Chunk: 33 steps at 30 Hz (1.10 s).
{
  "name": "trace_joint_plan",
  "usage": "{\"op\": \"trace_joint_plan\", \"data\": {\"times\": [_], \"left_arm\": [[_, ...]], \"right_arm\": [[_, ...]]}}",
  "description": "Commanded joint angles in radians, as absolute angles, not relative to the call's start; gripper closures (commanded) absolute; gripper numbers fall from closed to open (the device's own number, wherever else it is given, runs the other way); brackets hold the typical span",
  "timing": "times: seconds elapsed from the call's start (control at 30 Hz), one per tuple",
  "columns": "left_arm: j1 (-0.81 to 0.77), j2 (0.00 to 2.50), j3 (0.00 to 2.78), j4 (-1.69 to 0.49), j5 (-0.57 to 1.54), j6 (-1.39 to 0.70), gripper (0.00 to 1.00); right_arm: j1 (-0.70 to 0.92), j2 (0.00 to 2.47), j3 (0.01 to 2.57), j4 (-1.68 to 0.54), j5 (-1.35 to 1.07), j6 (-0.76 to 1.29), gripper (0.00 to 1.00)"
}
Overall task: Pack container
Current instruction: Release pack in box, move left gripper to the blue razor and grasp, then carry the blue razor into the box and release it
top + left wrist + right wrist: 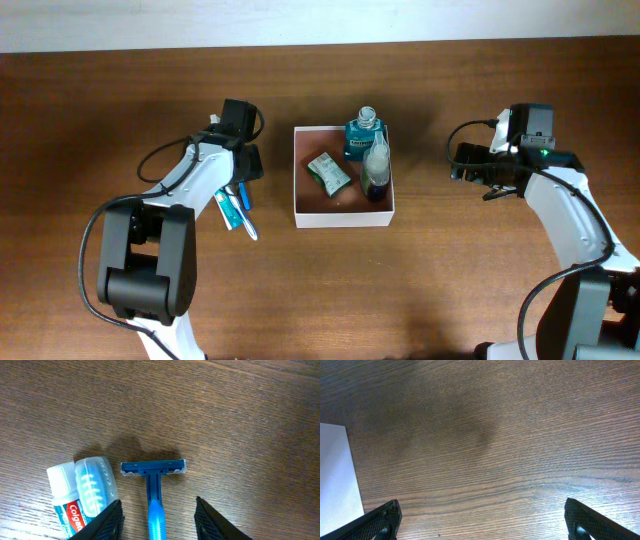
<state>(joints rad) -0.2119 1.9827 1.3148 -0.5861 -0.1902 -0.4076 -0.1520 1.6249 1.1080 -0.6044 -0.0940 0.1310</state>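
The left gripper (pixel 159 527) hangs open over the table (pixel 225 410). Its fingers stand either side of the handle of a blue razor (pixel 154 466), with a gap on each side. Just left of the razor lie a toothpaste tube (pixel 62 492) and a capped toothbrush (pixel 95 485), touching each other. The right gripper (pixel 482 527) is spread wide above the wood. Between the arms sits the container (pixel 345 217), holding a green packet (pixel 328 172), a clear bottle (pixel 377 170) and, at its far wall, a teal bottle (pixel 364 135).
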Motion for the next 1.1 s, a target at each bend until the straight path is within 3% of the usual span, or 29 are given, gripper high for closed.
{"op": "trace_joint_plan", "data": {"times": [0.0,0.27,0.33,0.63,0.73,0.93,1.07], "left_arm": [[-0.208,1.998,1.308,-0.584,-0.171,-0.406,0.53],[-0.208,1.999,1.242,-0.524,-0.164,-0.406,0.54],[-0.208,1.999,1.225,-0.508,-0.154,-0.406,0.64],[-0.208,1.999,1.221,-0.508,-0.153,-0.406,0.83],[-0.208,1.999,1.222,-0.508,-0.153,-0.406,0.94],[-0.209,1.972,1.272,-0.513,-0.149,-0.405,0.95],[-0.217,1.864,1.355,-0.556,-0.035,-0.368,0.96]], "right_arm": [[-0.157,1.626,1.104,-0.605,-0.089,0.133,0.01],[-0.157,1.626,1.104,-0.605,-0.089,0.133,0.01],[-0.157,1.626,1.104,-0.605,-0.089,0.133,0.01],[-0.157,1.626,1.104,-0.605,-0.089,0.133,0.02],[-0.157,1.626,1.104,-0.605,-0.089,0.133,0.01],[-0.157,1.626,1.104,-0.605,-0.089,0.133,0.01],[-0.157,1.626,1.104,-0.605,-0.089,0.133,0.01]]}}
